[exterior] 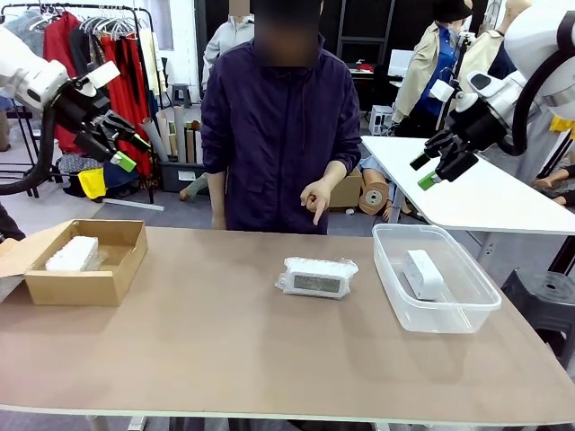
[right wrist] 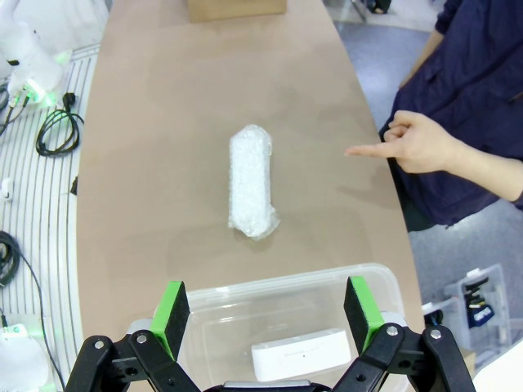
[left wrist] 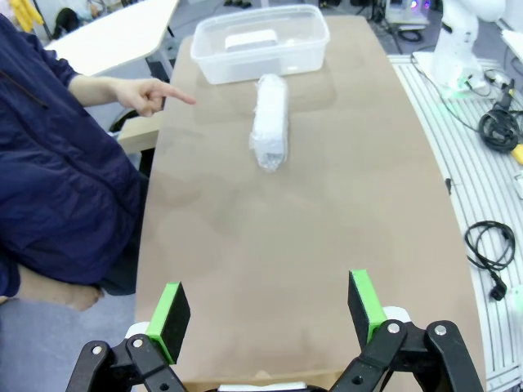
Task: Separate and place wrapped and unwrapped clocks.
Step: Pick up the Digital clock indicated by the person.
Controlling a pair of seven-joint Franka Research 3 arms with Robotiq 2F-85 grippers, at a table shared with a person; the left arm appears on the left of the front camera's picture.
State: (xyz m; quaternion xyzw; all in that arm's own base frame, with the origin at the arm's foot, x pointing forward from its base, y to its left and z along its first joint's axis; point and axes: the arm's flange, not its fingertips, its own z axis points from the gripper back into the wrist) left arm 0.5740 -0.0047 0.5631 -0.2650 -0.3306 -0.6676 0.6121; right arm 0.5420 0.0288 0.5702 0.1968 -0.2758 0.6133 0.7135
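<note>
1. The left arm [exterior: 27,76] comes in from the left side and is raised high. Its wrist is bent so the fingers point down and toward the middle.
2. The left gripper [exterior: 133,153] hangs in the air with its jaws spread wide and nothing between them. In the left wrist view, the left pads [left wrist: 173,314], both green, stand far apart.
3. The right arm [exterior: 539,40] comes in from the right side, also raised, with its wrist angled down and inward.
4. The right gripper [exterior: 424,172] is spread wide too, empty and touching nothing. In the right wrist view, the right pads [right wrist: 360,304] stand well apart.
</note>
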